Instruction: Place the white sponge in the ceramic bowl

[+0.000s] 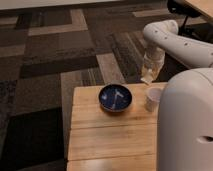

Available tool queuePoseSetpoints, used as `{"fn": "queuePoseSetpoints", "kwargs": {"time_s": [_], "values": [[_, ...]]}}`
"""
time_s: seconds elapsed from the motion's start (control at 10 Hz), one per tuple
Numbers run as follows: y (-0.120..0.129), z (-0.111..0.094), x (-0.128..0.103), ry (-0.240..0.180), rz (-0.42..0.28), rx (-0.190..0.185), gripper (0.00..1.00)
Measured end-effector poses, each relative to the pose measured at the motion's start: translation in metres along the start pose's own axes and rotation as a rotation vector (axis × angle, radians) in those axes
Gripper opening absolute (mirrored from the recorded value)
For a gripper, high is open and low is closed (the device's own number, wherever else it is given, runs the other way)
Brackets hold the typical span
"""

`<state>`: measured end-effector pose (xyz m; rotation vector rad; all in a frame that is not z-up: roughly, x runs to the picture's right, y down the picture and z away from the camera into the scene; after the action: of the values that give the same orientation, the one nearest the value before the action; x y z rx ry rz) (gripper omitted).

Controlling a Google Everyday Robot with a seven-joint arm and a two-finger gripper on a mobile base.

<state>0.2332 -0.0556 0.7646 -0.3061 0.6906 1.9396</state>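
Observation:
The ceramic bowl [115, 97], dark blue and glossy with pale streaks inside, sits on the wooden table [105, 135] near its far edge. My gripper [149, 75] hangs above the table's far right corner, up and to the right of the bowl. It is shut on a small off-white piece, the white sponge [147, 79], which shows just below the fingers. The sponge is in the air, clear of the table and the bowl.
A white cup [153, 99] stands upright just right of the bowl, almost under the gripper. My white body [187, 125] fills the right foreground and hides the table's right side. Patterned carpet [55, 55] lies beyond the table.

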Motion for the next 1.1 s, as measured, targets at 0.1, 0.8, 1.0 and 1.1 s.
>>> {"fn": "queuePoseSetpoints", "kwargs": {"time_s": [0.1,0.8,1.0,1.1], "values": [[0.006,0.0,-0.001,-0.015,-0.026,0.006,0.0],[0.086,0.01,0.063,-0.062,-0.41,0.004,0.0],[0.105,0.02,0.084,-0.032,-0.5,-0.019,0.0],[0.113,0.024,0.09,-0.023,-0.533,-0.027,0.0]]}}
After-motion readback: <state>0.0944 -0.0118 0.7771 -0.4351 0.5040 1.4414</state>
